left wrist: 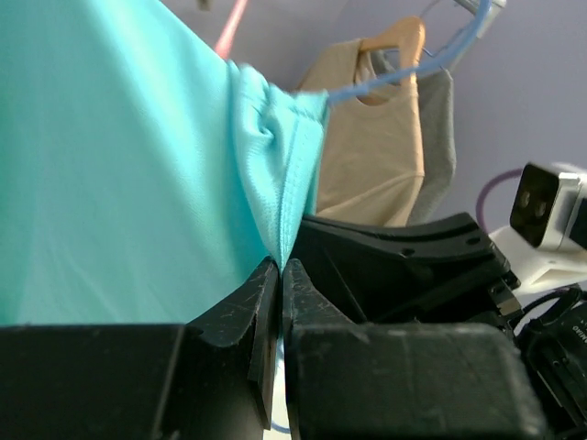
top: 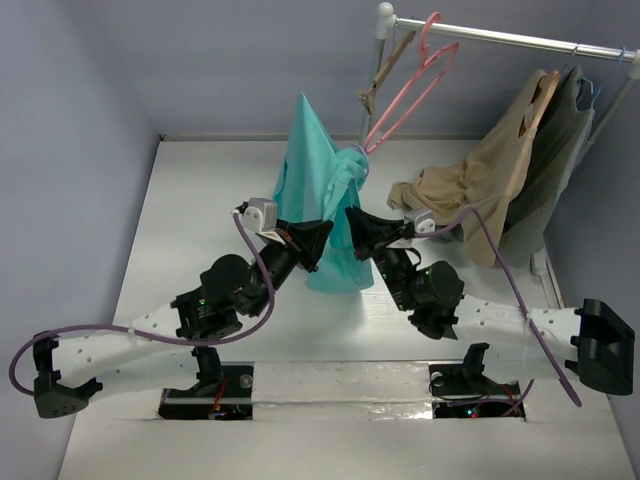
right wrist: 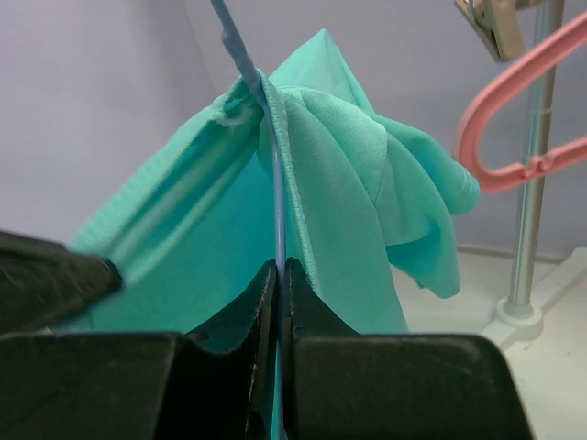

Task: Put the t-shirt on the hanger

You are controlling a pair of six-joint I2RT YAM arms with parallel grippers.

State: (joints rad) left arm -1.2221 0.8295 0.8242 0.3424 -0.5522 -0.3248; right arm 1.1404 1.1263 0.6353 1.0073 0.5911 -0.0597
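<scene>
The teal t-shirt (top: 318,185) hangs bunched above the table centre, held up between both grippers. My left gripper (top: 322,238) is shut on the shirt's hem fold; in the left wrist view (left wrist: 281,266) the fabric (left wrist: 138,165) runs into the closed jaws. My right gripper (top: 352,225) is shut on the thin light-blue hanger (right wrist: 278,197), whose bar rises from the closed jaws (right wrist: 278,266) into the shirt (right wrist: 358,183). The hanger's slim neck (right wrist: 234,41) sticks out of the shirt's top. It also shows as a blue line in the left wrist view (left wrist: 394,78). Most of the hanger is hidden under the fabric.
A clothes rail (top: 500,38) on a pole (top: 372,90) stands at the back right. On it hang a pink hanger (top: 415,85), a brown wooden hanger (top: 385,70), a tan garment (top: 480,175) and a dark grey-green garment (top: 555,150). Walls close the left and back.
</scene>
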